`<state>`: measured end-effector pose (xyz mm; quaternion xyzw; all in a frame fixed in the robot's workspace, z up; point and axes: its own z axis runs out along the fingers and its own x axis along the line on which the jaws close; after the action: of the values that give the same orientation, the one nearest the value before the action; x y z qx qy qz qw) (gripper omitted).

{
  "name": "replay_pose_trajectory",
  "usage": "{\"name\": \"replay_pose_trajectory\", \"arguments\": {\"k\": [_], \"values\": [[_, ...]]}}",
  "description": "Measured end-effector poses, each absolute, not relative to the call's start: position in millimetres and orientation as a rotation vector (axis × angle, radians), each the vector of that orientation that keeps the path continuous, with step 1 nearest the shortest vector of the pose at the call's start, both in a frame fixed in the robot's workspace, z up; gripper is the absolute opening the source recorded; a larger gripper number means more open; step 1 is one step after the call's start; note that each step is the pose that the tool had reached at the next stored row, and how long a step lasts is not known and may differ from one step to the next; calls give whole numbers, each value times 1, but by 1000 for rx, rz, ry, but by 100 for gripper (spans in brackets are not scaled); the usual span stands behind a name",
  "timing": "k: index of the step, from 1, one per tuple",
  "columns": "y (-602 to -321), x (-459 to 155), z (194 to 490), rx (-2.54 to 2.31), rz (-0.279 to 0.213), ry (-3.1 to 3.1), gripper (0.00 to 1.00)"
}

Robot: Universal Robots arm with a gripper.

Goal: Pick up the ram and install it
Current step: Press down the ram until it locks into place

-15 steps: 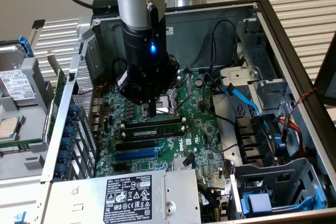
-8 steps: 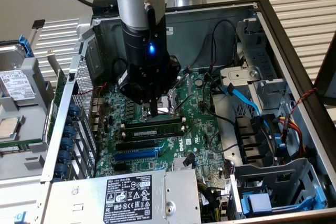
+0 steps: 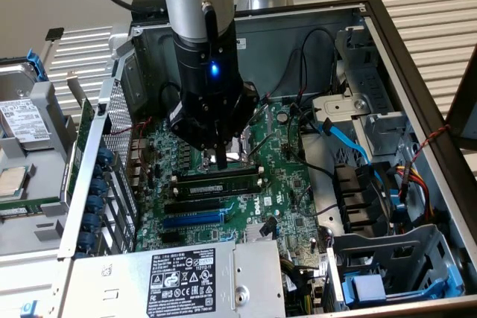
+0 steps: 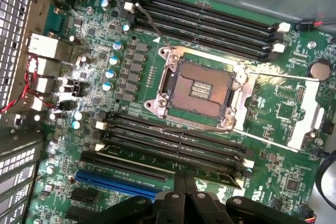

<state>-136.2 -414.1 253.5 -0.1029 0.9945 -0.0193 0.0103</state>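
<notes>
Open black-and-grey desktop computer case (image 3: 417, 57) lying on its side, green motherboard (image 3: 283, 184) exposed inside. Black two-finger end effector (image 3: 221, 160) on the silver-and-black arm (image 3: 200, 5) hanging straight down over the board, blue light lit on its housing. Fingers pressed together, clenched, nothing between them.

Long thin green ram stick with dark chips (image 3: 216, 182) seated flat in a black memory slot directly under the fingertips; tips touching or just above its upper edge near the middle, contact not certain. In the wrist view the same stick (image 4: 220, 174) lies in the slot row nearest the end effector (image 4: 185, 182), fingertips closed just beside it.

Square silver CPU socket (image 4: 197, 85) with bare gold contacts between two banks of black memory slots; far bank (image 4: 210, 24) on the other side of the socket from the stick. Long blue expansion slot (image 4: 118, 182) next to the near bank, on the side away from the socket. In the exterior view, blue slot (image 3: 192, 220) below the stick, then the grey power supply with a black label (image 3: 182, 277) at the near edge.

Blue data cables (image 3: 350, 143) and red-yellow wire bundle (image 3: 410, 180) toward the exterior view's right, well apart from the end effector. Hard drive with white sticker (image 3: 22, 121) outside the case on the exterior view's left.
</notes>
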Motion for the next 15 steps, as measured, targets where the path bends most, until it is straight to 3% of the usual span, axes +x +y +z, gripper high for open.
{"name": "replay_pose_trajectory", "arguments": {"k": [15], "values": [[-414,-136,252,7,-66,3129,11]]}}
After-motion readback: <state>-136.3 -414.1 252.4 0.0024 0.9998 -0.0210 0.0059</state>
